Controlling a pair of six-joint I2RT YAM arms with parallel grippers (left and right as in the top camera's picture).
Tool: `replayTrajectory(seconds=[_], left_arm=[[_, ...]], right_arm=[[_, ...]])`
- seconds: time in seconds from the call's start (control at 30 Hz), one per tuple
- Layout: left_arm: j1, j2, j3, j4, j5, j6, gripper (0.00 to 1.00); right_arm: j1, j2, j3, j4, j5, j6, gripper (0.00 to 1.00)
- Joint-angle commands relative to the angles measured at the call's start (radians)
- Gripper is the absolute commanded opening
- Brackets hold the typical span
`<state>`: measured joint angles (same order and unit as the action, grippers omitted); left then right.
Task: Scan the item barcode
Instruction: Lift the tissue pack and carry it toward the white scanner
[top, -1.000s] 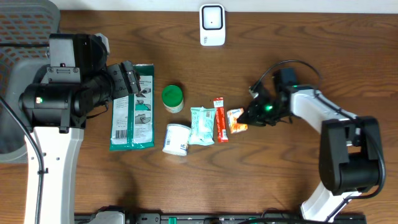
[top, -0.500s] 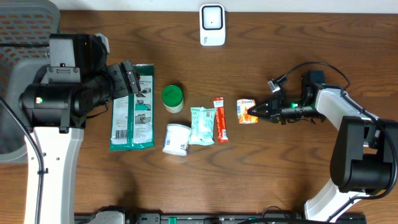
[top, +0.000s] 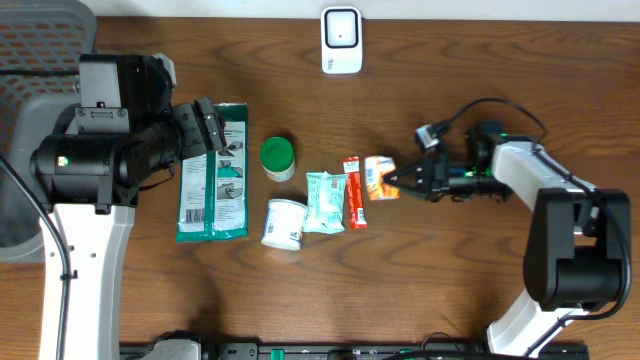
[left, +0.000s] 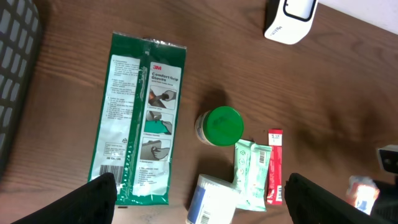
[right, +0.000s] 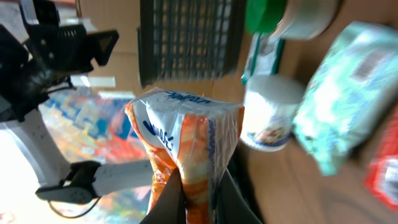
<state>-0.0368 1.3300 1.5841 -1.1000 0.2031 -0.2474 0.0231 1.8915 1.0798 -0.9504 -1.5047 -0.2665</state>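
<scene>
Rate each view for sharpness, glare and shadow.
Overhead: sharp, evenly lit, soft shadows on the brown wooden table. Left wrist: sharp, though its own dark fingers are soft at the lower corners. Right wrist: orange-and-white plastic snack packet fairly clear, pale teal wrapper behind smeared, left edge washed out.

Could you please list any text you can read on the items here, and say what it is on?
"3M" and "Comfort Grip": on the green pack.
Blue lettering on the orange packet: too blurred to read.
All other print: too small to read.
</scene>
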Motion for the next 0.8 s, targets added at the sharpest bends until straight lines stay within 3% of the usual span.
replayTrajectory(seconds=[0.0,0.23,0.5,0.77], left_arm=[[-0.002,-0.004,-0.004,-0.003,-0.006,-0.002,0.86],[-0.002,-0.004,-0.004,-0.003,-0.006,-0.002,0.86],[-0.002,-0.004,-0.004,-0.003,-0.006,-0.002,0.86],[-0.002,-0.004,-0.004,-0.003,-0.006,-0.002,0.86]], right_arm=[[0.064,-0.027,0.012,-0.022,-0.057,-0.029,0.01],[0.152,-0.174,0.022,-0.037,-0.056,0.005,0.01],[0.147,-0.431,0.053,0.013,-0.056,0.119,0.01],[0.141,-0.502,0.053,0.119,-0.056,0.241,0.01]])
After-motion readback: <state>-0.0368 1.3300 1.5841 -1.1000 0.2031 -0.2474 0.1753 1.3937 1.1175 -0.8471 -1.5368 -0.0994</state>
